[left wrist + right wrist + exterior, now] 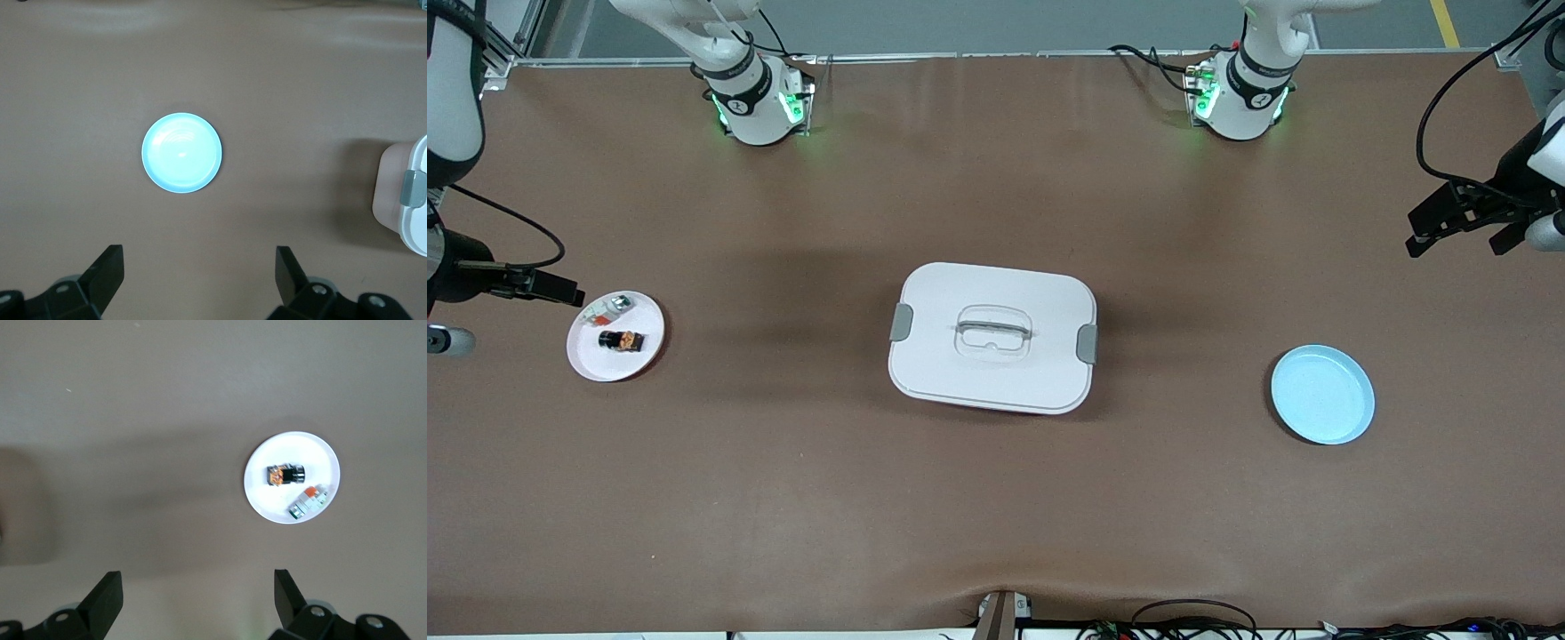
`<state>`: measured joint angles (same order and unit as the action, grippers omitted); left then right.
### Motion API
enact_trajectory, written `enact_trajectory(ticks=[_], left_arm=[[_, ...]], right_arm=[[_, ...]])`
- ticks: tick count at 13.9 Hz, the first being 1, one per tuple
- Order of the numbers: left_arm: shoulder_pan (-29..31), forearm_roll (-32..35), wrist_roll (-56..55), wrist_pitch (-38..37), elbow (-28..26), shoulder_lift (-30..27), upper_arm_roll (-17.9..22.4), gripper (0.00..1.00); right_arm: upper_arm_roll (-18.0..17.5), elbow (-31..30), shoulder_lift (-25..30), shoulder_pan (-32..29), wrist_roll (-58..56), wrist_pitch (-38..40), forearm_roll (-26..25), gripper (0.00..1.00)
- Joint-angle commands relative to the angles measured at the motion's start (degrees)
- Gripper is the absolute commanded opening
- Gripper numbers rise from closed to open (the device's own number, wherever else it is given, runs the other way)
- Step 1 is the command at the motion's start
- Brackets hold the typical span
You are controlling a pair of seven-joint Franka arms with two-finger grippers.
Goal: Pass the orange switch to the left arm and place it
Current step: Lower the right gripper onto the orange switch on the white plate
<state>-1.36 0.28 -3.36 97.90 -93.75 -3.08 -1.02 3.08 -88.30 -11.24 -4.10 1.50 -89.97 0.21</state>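
Note:
The orange switch lies on its side on a small white plate at the right arm's end of the table. It also shows in the right wrist view, on the same plate. My right gripper hangs open and empty in the air beside that plate, its open fingers framing bare table. The white box stands shut in the table's middle. My left gripper hangs open and empty over the left arm's end of the table, as the left wrist view shows.
A silvery-white part with a red-orange bit shares the white plate. A light blue plate lies bare toward the left arm's end. The box's edge with a grey clip shows in the left wrist view.

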Motion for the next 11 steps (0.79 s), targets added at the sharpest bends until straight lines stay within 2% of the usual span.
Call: enact_trajectory(ticks=[1, 5, 9, 11], left_arm=[[0.0, 0.0, 0.7, -0.7, 0.8, 0.2, 0.1, 1.00], [0.1, 0.0, 0.6, -0.7, 0.8, 0.2, 0.1, 1.00], [0.0, 0.0, 0.7, -0.6, 0.9, 0.2, 0.1, 1.00], [0.1, 0.0, 0.7, -0.7, 0.9, 0.2, 0.1, 1.00]], right_arm=[[-0.5, -5.4, 1.0, -2.2, -2.1, -4.3, -0.5, 1.00], [-0.4, -11.4, 1.6, -4.6, -7.0, -10.7, -0.7, 1.00], [-0.4, -20.8, 2.5, -5.7, -8.6, -21.5, -0.7, 1.00], [-0.4, -23.5, 2.7, -6.4, -9.0, -24.9, -0.7, 1.00]])
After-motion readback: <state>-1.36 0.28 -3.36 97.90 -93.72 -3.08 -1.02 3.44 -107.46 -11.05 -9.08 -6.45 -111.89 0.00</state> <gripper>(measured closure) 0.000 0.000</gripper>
